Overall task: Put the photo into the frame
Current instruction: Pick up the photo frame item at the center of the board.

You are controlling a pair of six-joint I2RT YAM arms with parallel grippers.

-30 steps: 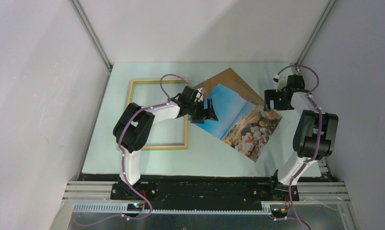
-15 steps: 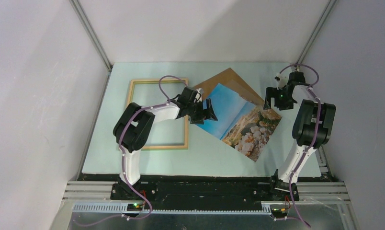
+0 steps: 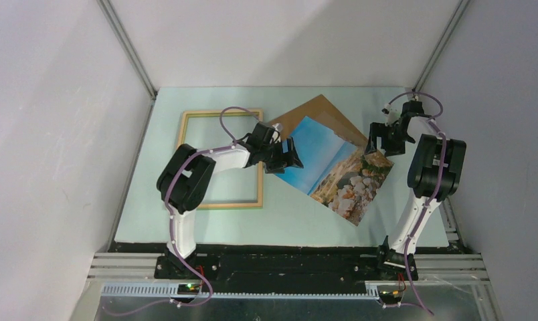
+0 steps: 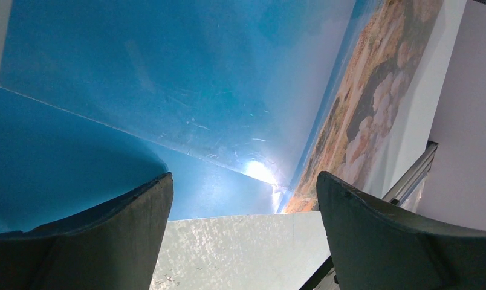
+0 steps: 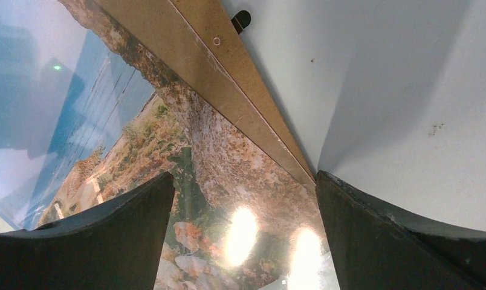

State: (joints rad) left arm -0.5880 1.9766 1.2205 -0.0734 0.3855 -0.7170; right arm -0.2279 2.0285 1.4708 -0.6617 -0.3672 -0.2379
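The photo [image 3: 333, 167], blue sky over pale rocks, lies tilted on the table, partly over a brown backing board [image 3: 316, 110]. The wooden frame [image 3: 219, 114] lies flat at the left, with my left arm crossing its right side. My left gripper [image 3: 290, 155] stands open over the photo's left corner. In the left wrist view the blue print [image 4: 168, 78] fills the space ahead of that gripper [image 4: 243, 176], and bare table shows between the fingers. My right gripper [image 3: 379, 144] is open over the photo's right corner. Rocks of the photo [image 5: 228, 175] show between its fingers [image 5: 245, 175].
The board's edge [image 5: 228, 72] runs diagonally beside the photo's right corner, with a small black tab [image 5: 242, 18] on it. White walls close in the pale green table [image 3: 286, 221] on three sides. The right wall stands close behind the right arm.
My right gripper has moved a little to the left and down onto the photo's right corner, and its wrist has turned. The left arm has barely moved.
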